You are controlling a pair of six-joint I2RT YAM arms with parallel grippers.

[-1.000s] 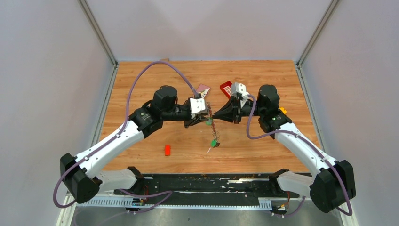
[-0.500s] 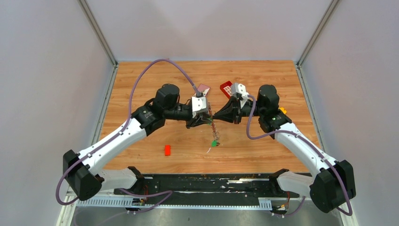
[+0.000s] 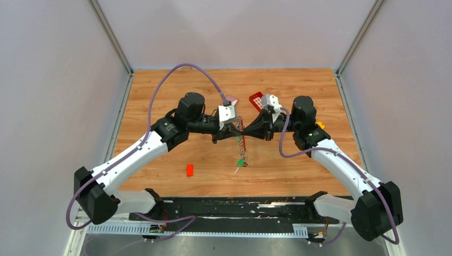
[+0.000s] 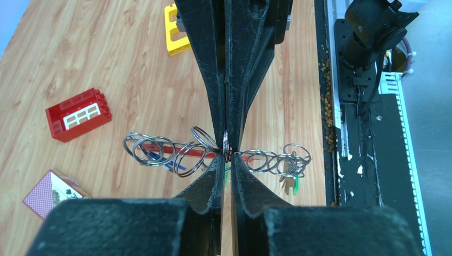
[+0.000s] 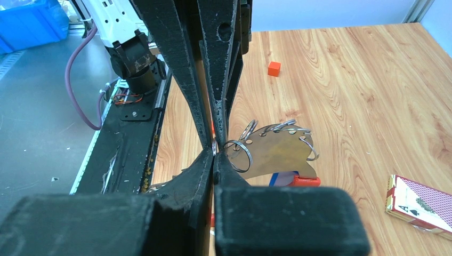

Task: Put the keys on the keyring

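Observation:
The keyring (image 3: pixel 242 147), a chain of silver split rings, hangs between my two grippers above the table's middle. In the left wrist view the rings (image 4: pixel 160 151) spread left and right of the fingertips, with a red curved piece (image 4: pixel 178 151) and a blue key (image 4: pixel 161 158) behind them. A green key (image 4: pixel 294 184) hangs at the chain's low end (image 3: pixel 241 162). My left gripper (image 4: pixel 226 156) and right gripper (image 5: pixel 214 153) meet tip to tip (image 3: pixel 240 130). Each is shut on a ring of the chain. A brass plate (image 5: pixel 277 152) carries several rings.
A red gridded tray (image 3: pixel 257 100) and a card deck (image 3: pixel 230 99) lie just behind the grippers. A small red block (image 3: pixel 190 169) lies front left. A yellow frame (image 3: pixel 321 125) sits by the right arm. The yellow frame (image 4: pixel 173 32) shows in the left wrist view.
The left arm has swung slightly toward the far side and the left gripper has closed tip to tip with the right one. The chain has stayed hanging below them.

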